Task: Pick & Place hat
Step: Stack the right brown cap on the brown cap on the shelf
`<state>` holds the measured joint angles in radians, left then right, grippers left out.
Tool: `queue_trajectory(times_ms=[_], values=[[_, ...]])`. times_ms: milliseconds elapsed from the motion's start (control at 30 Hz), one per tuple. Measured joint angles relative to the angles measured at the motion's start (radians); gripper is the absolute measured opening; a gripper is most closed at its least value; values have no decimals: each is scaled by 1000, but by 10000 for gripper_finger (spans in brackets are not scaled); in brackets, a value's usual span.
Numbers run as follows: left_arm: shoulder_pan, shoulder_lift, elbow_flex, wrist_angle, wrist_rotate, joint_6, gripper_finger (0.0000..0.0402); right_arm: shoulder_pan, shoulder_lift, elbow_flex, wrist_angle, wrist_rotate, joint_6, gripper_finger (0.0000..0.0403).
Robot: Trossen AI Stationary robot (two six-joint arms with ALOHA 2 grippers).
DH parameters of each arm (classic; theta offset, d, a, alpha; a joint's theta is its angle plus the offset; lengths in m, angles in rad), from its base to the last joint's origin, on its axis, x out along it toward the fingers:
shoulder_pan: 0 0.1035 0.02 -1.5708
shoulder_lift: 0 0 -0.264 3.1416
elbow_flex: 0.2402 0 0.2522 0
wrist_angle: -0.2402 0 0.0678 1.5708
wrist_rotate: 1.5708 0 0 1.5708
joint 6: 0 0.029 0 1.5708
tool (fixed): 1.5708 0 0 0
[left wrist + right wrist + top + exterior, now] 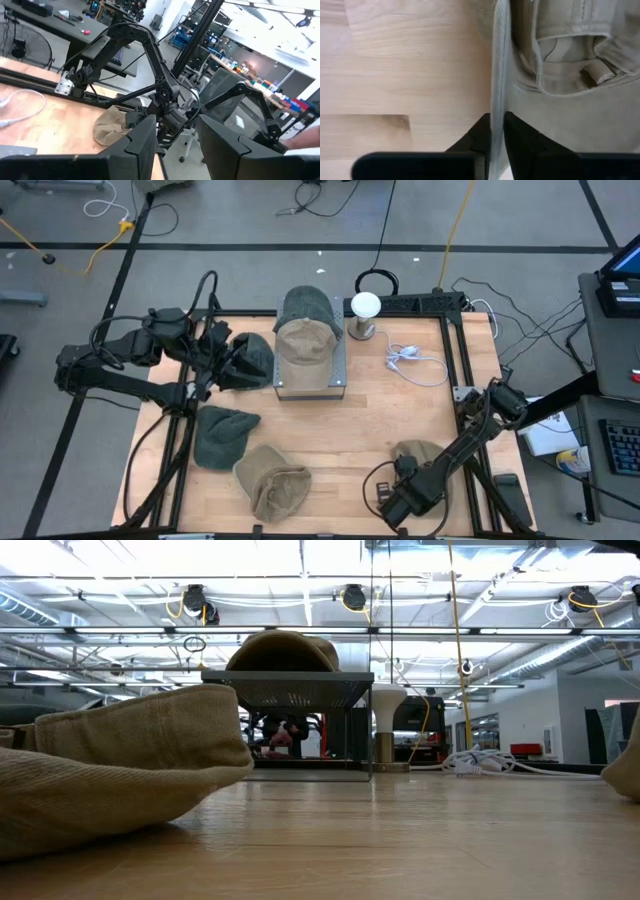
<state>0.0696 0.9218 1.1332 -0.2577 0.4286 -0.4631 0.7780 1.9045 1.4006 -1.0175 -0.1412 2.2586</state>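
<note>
My right gripper [398,478] [496,134] sits at the table's near right, pointing down, shut on a tan hat [420,452] [570,105] whose inside and back strap face the right wrist camera. That hat's edge [628,770] also shows in the low view. My left gripper [218,358] [177,147] hovers open at the far left beside a dark green hat [250,360]; nothing shows between its fingers. A mesh rack [310,375] [290,690] in the middle carries a tan cap [305,340] and a green cap [305,305]. My right gripper pinches the tan hat's brim edge [496,95] between its two fingers, coming from above and pointing down. The brim stands on edge in the hold, running along the fingers. The rest of the hat spreads beside the fingers, low over the wooden table.
A green hat [225,435] and another tan hat [272,480] [110,770] lie on the table's near left. A white-globed lamp [365,307] [385,720] and a white cable [415,362] sit right of the rack. Bare wood lies between the rack and the right gripper.
</note>
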Motion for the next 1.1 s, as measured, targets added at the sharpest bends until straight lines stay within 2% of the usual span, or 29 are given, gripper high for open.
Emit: queue_trajectory(times_ms=[300, 433, 733, 1100], values=[[0, 0, 0, 0, 0, -22, 147, 6, -1, 0, 3, 2, -28, 19], [0, 0, 0, 0, 0, -18, 147, 7, -29, -1, -22, 35, -54, 18], [0, 0, 0, 1, -10, -17, 147, 5, -201, -1, -137, 216, -109, 17], [0, 0, 0, 51, -10, -17, 147, 6, -397, -1, -252, 272, -365, 17]])
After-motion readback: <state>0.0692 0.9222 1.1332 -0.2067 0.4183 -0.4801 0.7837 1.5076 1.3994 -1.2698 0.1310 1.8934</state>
